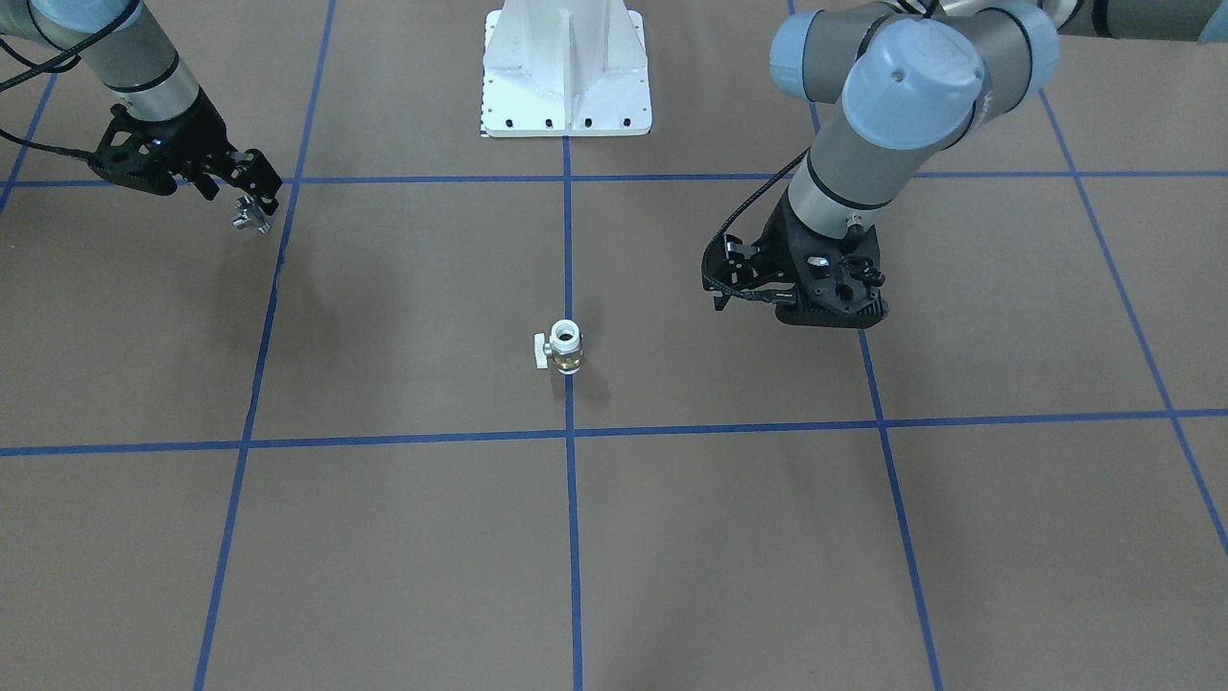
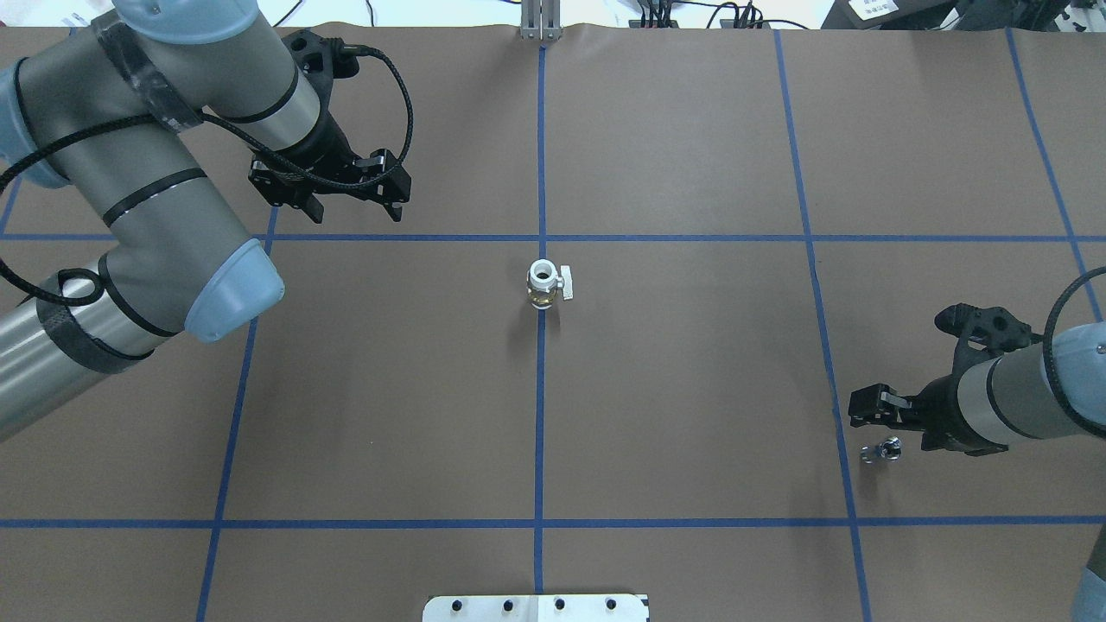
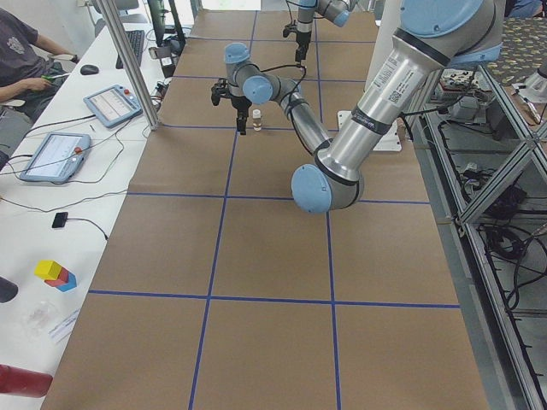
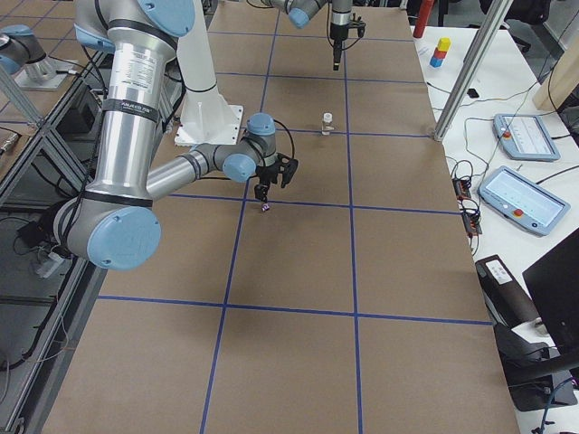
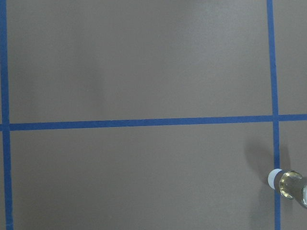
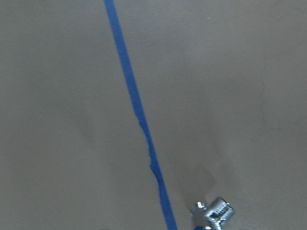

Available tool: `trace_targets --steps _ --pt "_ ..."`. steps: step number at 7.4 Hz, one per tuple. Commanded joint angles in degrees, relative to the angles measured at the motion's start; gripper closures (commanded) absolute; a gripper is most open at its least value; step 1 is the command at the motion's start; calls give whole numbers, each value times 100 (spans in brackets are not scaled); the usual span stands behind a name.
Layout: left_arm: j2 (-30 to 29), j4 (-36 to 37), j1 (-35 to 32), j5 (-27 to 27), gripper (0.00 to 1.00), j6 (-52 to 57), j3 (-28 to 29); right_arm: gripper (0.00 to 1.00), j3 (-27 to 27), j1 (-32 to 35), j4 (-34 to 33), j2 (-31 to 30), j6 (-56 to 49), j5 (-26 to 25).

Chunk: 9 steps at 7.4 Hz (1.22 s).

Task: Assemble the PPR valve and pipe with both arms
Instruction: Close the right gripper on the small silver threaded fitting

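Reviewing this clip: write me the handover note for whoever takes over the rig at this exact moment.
Left end effector: open and empty, hovering off to one side of the valve.
Right end effector: fingers look spread, tips just above the small shiny silver metal pipe fitting. The fitting seems to lie on the brown table, not gripped as far as I can tell.
White-ringed, brass-bodied PPR valve: standing upright mid-table, untouched.
Done: nothing grasped or joined.
Left: pick up both parts, bring them together, assemble.
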Motion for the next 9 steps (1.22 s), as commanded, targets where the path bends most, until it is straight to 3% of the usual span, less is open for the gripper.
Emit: trace_targets --steps 1,9 --pt "0 0 13 0 0 -33 -7 11 -207 -23 7 112 241 20" --pt "-1 0 22 0 0 -42 -7 20 -384 -76 16 122 304 311"
